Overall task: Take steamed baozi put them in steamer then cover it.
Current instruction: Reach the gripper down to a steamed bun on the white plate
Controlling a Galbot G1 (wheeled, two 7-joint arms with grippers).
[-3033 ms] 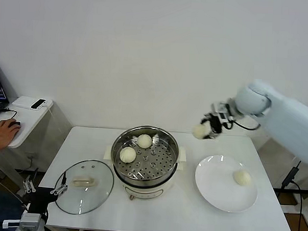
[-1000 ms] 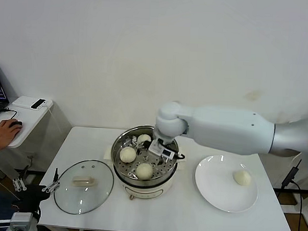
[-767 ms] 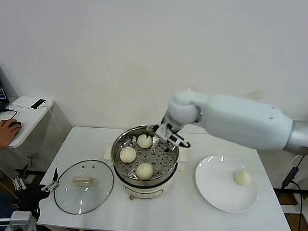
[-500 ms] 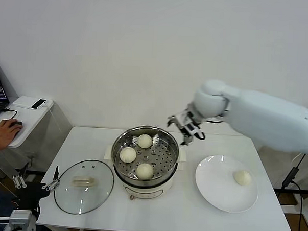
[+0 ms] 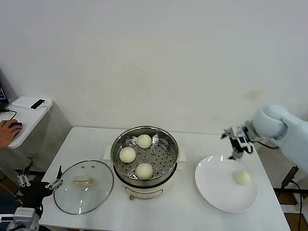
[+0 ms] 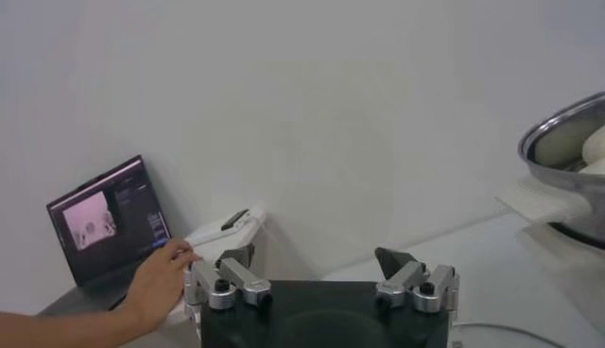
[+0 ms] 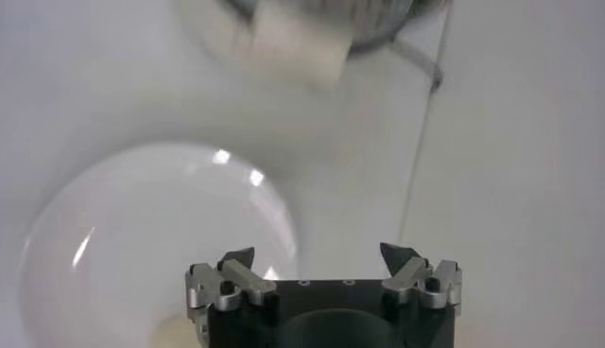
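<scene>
The steel steamer (image 5: 144, 155) stands mid-table on its cream base and holds three baozi: one at the back (image 5: 144, 140), one on the left (image 5: 127, 155), one at the front (image 5: 144, 170). A fourth baozi (image 5: 242, 177) lies on the white plate (image 5: 217, 190) at the right. The glass cover (image 5: 84, 186) lies flat on the table left of the steamer. My right gripper (image 5: 237, 145) is open and empty, in the air above the plate's far edge; its wrist view shows the plate (image 7: 142, 236) below. My left gripper (image 5: 38, 182) is open, parked at the table's front-left corner.
A side table (image 5: 21, 112) with a phone and a person's hand on a mouse stands at the far left. A laptop (image 6: 104, 217) shows in the left wrist view. The wall runs behind the table.
My right gripper set a third baozi in the steamer's front, let go, then rose and swung right to above the plate. The left arm stayed put.
</scene>
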